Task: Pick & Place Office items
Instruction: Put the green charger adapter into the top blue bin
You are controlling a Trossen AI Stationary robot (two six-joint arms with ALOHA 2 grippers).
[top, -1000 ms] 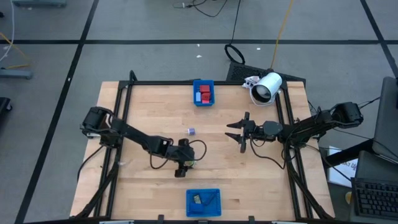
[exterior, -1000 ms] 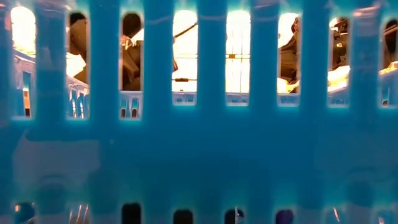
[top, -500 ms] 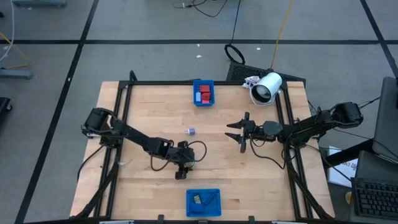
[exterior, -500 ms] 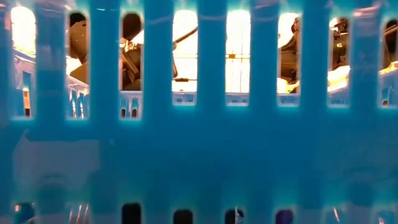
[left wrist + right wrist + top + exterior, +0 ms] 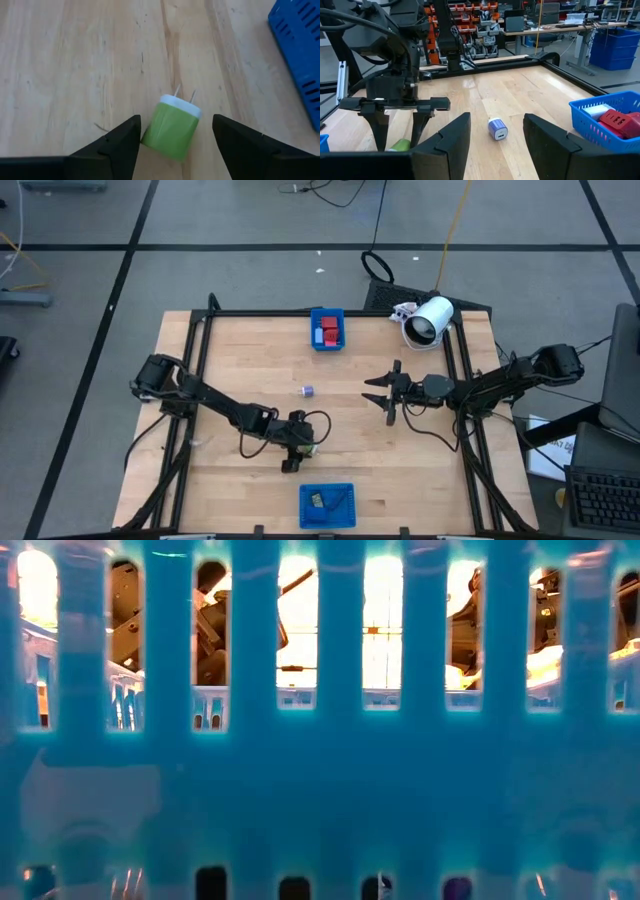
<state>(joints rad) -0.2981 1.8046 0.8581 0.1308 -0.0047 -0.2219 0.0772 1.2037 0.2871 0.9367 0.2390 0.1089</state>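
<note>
A small green plug (image 5: 171, 129) with a white face and two prongs lies on its side on the wooden table. My left gripper (image 5: 176, 120) (image 5: 289, 464) is open and slants down over it, one finger on either side. A purple cube (image 5: 308, 391) (image 5: 497, 129) lies mid-table. My right gripper (image 5: 385, 390) (image 5: 496, 120) hangs level and open to the cube's right, with nothing between its fingers. The far blue tray (image 5: 327, 340) holds red and blue blocks. The near blue tray (image 5: 345, 505) holds a dark piece. My left gripper straddles the green plug's body from above at a slant. One finger (image 5: 131, 142) stands right at the plug's lower corner (image 5: 146, 142), and I cannot tell whether they touch. The other finger (image 5: 225, 132) is clear of it. The plug rests flat on the table.
A white cylindrical device (image 5: 432, 318) sits at the far right corner. A black frame (image 5: 196, 380) runs round the table. The near tray's slotted wall (image 5: 320, 780) fills the low view. Bare wood lies between the plug and the near tray.
My left gripper has crept slightly toward the table's near edge and settled over the green plug. The plug has not visibly moved.
</note>
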